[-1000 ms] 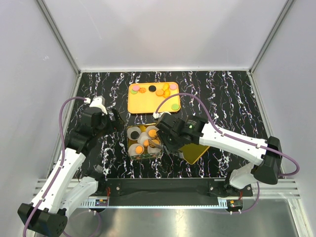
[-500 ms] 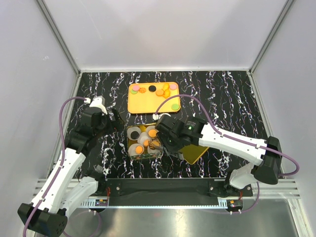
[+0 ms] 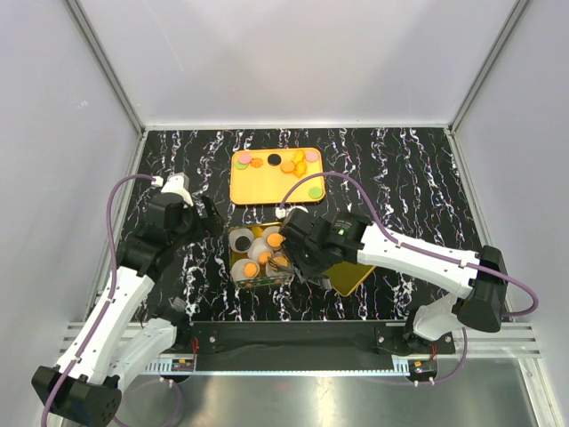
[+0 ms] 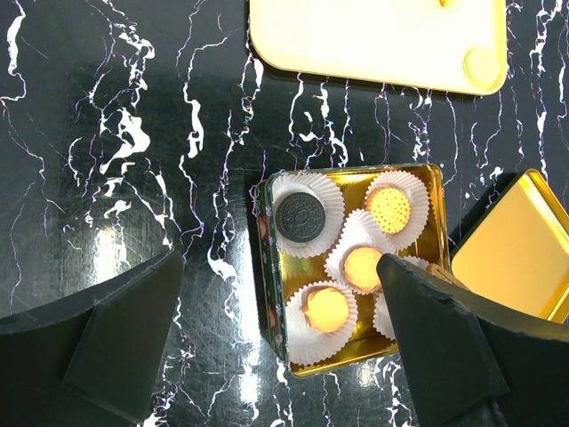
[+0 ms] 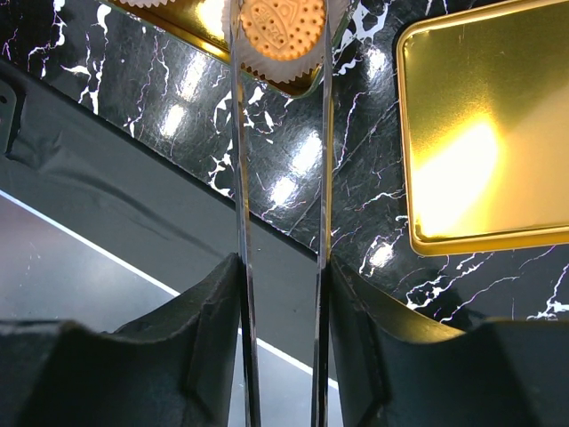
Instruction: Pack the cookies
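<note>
A gold tin holds white paper cups with orange cookies and one black cookie. More cookies, orange, pink, green and black, lie on the orange tray. My right gripper is shut on metal tongs, whose tips are open around an orange cookie in the tin's right side. In the right wrist view my gripper shows the blades pressed between its fingers. My left gripper is open and empty, left of the tin; in the left wrist view it hovers above the tin's rim.
The tin's gold lid lies upside down right of the tin, also in the left wrist view and right wrist view. The black marble table ends at a dark front rail. White walls enclose the sides.
My right gripper with the tongs has barely moved over the tin. The left arm has not moved.
</note>
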### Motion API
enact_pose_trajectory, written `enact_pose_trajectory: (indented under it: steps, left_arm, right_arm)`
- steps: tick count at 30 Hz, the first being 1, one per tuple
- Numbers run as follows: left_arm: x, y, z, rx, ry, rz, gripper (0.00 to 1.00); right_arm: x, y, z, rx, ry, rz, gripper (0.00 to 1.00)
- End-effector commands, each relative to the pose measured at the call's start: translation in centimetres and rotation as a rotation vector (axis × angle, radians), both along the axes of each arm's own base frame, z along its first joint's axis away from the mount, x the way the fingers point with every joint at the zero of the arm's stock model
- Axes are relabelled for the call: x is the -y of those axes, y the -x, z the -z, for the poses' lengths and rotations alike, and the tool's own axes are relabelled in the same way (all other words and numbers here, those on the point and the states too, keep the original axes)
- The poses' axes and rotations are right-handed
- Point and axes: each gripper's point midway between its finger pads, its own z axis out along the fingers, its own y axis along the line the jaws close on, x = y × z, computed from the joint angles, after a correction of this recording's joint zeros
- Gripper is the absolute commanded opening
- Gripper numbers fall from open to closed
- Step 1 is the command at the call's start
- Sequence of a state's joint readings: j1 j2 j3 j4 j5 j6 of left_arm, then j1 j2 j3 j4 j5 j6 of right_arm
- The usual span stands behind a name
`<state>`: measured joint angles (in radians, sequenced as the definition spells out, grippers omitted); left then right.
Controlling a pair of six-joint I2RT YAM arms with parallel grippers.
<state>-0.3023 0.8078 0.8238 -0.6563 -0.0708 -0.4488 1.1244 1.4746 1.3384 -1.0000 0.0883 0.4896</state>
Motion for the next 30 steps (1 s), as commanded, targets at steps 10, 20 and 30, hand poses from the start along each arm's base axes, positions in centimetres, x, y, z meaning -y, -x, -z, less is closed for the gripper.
enact_pose_trajectory:
  steps: [10,20,30]
  left_arm:
    - [0.4,-0.7,-0.7,0.037,0.018,0.011,0.99]
    - [0.4,-0.8,-0.8,0.039,0.02,0.013,0.99]
    - [0.6,-0.7,-0.8,0.041,0.026,0.02,0.99]
  right_arm:
    - [-0.4,-0.2,-1.5,0.04,-0.037,-0.001,0.54]
    - [-0.5,-0.9,-3.6,0.085,-0.055,-0.009,0.55]
    - [2.2,-7.6,-8.1,0.203,-0.059,0.09,0.53]
